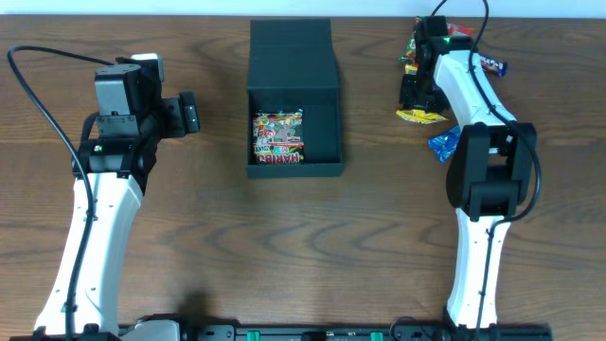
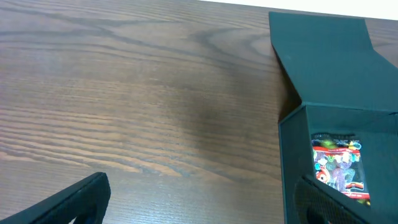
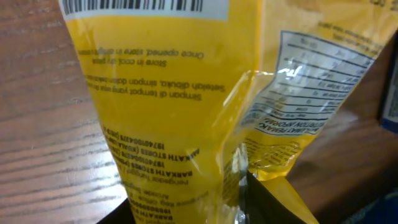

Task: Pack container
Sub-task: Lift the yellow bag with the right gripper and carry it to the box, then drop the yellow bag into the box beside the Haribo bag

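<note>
Container sat open at the middle of the table, its flap lid folded back toward the far edge and one colourful snack packet lying in its left half. The right gripper was down at the snack pile on the far right side, and the right wrist view was filled by a yellow packet crumpled between its fingers; the jaws appeared to be pinching it, though the contact itself was not fully visible. From that gripper the container lay to the left and slightly nearer the robot, well apart, so the carry would likely run leftward across bare table to the box's free right half. The left gripper hung just beside the box's left wall, jaws spread wide and holding nothing. The right arm was nearer the snacks.
</note>
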`<state>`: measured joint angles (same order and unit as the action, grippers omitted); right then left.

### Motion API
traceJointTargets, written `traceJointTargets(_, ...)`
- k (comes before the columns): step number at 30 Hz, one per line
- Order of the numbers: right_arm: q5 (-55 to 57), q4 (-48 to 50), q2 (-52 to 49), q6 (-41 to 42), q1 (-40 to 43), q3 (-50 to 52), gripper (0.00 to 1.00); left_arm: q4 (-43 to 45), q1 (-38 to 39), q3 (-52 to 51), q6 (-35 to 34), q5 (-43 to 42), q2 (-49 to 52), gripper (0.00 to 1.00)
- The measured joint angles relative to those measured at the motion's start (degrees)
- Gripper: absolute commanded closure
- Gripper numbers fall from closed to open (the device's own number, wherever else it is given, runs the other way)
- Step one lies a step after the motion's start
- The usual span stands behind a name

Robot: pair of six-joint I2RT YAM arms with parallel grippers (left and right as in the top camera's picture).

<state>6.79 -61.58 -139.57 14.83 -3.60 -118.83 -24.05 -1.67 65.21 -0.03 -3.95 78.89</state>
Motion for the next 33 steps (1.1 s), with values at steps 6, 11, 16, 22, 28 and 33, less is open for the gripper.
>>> traceJointTargets(6,-0.83,-7.02,-0.46,0.04,-0.02,-5.62,0.74,0.0,0.0,0.0,0.0,-0.04,0.0,0.05)
traceJointTargets(11,-1.01,-16.52,-0.63,0.35,-0.61,-18.03,0.76,-0.02,0.0,0.0,0.0,-0.15,0.0,0.04)
traceJointTargets(16,-1.01,-25.14,-0.63,1.29,-4.5,-29.9,0.76,0.0,0.0,0.0,0.02,-0.15,0.0,0.05)
traceJointTargets(22,-2.91,-28.96,-0.63,4.22,-15.54,-32.98,0.76,0.0,0.0,0.0,0.02,-0.15,0.0,0.05)
traceJointTargets(28,-3.39,-28.98,-0.63,7.34,-25.64,-32.76,0.75,-0.02,0.0,0.0,0.04,-0.15,0.0,0.05)
traceJointTargets(33,-2.03,-28.15,-0.61,12.28,-28.41,-27.96,0.77,0.0,0.0,0.0,0.04,-0.15,0.0,0.04)
